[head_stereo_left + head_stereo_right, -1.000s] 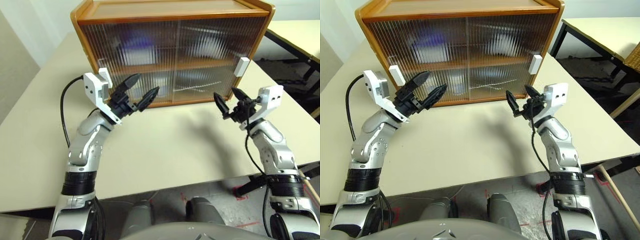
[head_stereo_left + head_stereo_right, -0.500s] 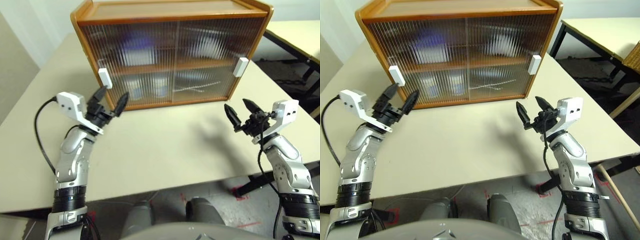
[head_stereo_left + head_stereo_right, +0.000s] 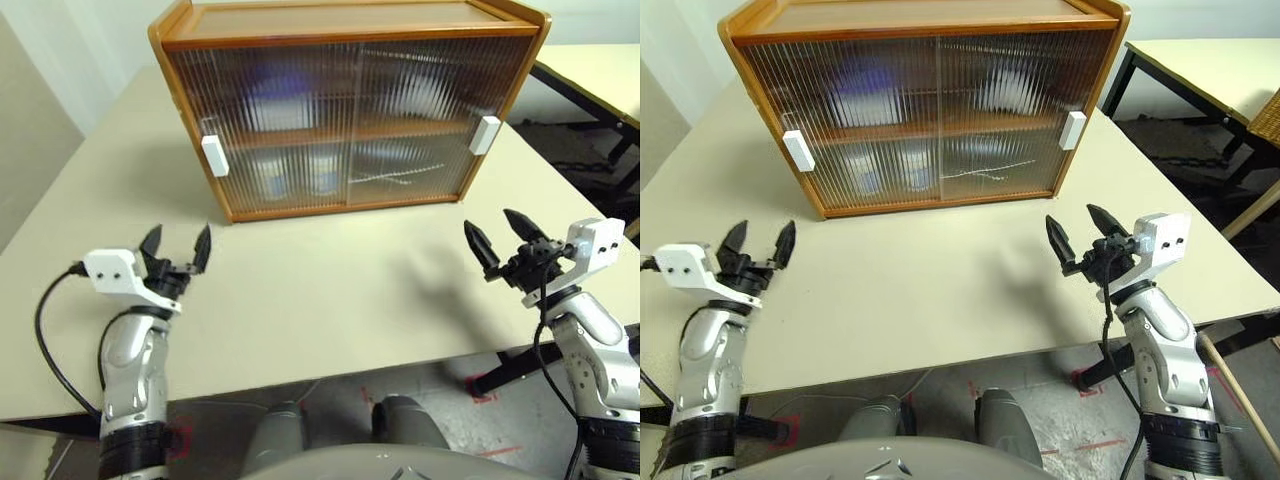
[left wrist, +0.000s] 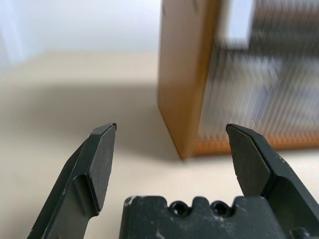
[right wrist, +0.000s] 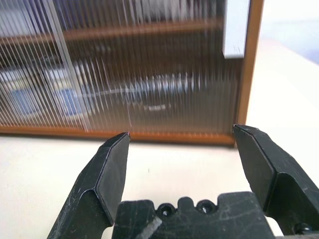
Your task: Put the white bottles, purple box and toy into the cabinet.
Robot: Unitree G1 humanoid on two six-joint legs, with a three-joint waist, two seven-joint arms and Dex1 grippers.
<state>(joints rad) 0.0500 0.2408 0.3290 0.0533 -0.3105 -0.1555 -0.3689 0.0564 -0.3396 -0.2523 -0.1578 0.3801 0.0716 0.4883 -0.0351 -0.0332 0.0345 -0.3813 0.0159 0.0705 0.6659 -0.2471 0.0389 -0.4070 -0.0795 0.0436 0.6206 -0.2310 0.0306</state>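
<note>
While both doors are sitting closed, the cabinet is standing at the far side of the table, its ribbed translucent panels meeting at the middle and a white handle showing at the outer edge of the left door, another handle at the outer edge of the right door. Behind the ribbing, shapes are blurring: a purple patch, likely the box, is lying on the upper shelf toward the left; pale blue-and-white forms, likely the bottles, are standing on the lower level left of centre; a whitish smear is showing on the upper right, and whether that is the toy cannot be told. Left gripper is hovering low over the near left part of the table, well short of the cabinet and a little outside its left front corner, fingers spread wide and holding nothing; its wrist view is looking past the cabinet's wooden left side and corner. Right gripper is hanging above the near right edge of the table, apart from the cabinet and roughly in line with the right end of its front, jaws also standing wide and empty; its wrist view is facing the right door, the handle and the bottom rail. Neither gripper is touching the cabinet or a handle.
</note>
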